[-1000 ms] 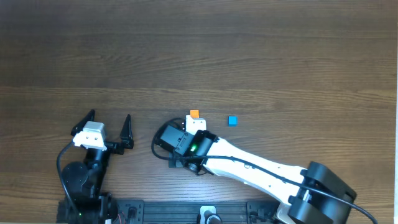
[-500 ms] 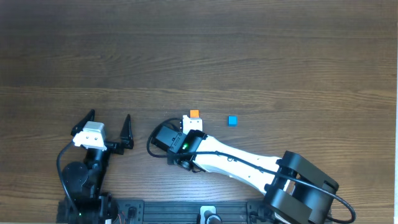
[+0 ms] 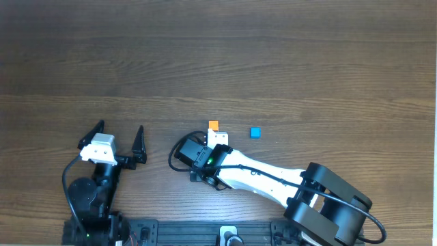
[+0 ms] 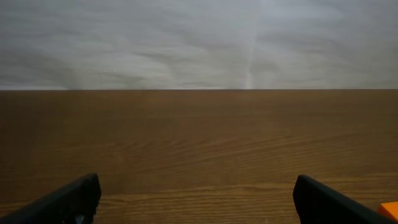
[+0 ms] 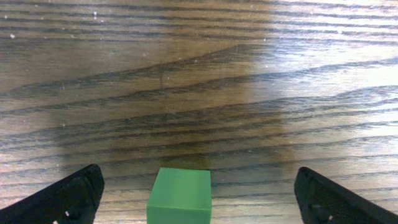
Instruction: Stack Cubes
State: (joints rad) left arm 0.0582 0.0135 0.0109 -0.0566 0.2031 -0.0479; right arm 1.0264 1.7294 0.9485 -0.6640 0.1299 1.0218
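Right wrist view: green cube (image 5: 180, 195) sits on the desk (image 5: 186, 74) inside the right claw (image 5: 198, 177). Fingers are spread wide and neither touches the cube. It lies a little off the mid-line, nearer one finger than the other, with its faces roughly square to the fingers. Being a cube, it has no long axis to favour.

Top view: right arm's wrist (image 3: 205, 156) sits just beside the orange cube (image 3: 214, 126), on the arm-base side of it. Green cube judged to lie under that wrist, so close to orange. Blue cube (image 3: 255, 132) is near orange but apart from it, toward the right arm's side. Left claw (image 3: 121, 127) is well apart from orange on the left arm's side, fingers spread, holding nothing.

Judgement: right arm is far the nearer. Closing on green looks like the step in hand. The offset may nudge the cube sideways as the fingers meet it. Nothing stacked yet.
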